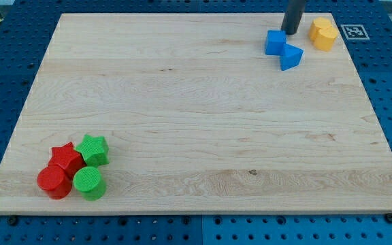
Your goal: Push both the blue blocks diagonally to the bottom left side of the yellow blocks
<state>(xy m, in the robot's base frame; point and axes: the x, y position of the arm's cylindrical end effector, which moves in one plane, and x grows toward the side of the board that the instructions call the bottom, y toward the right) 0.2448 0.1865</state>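
Two blue blocks sit at the view's top right: a blue cube-like block (275, 41) and a blue wedge-shaped block (291, 56) touching it at its lower right. Two yellow blocks, touching each other, lie to their right, near the board's top edge. Two yellow blocks show. My tip (290, 31) stands just above the blue pair, at the upper right corner of the cube-like block, left of the yellow blocks.
The wooden board (196, 136) lies on a blue pegboard. At the view's bottom left is a cluster: a red star (65, 157), a red cylinder (53, 182), a green star (92, 149) and a green cylinder (88, 182). A marker tag (353, 31) lies off the board's top right corner.
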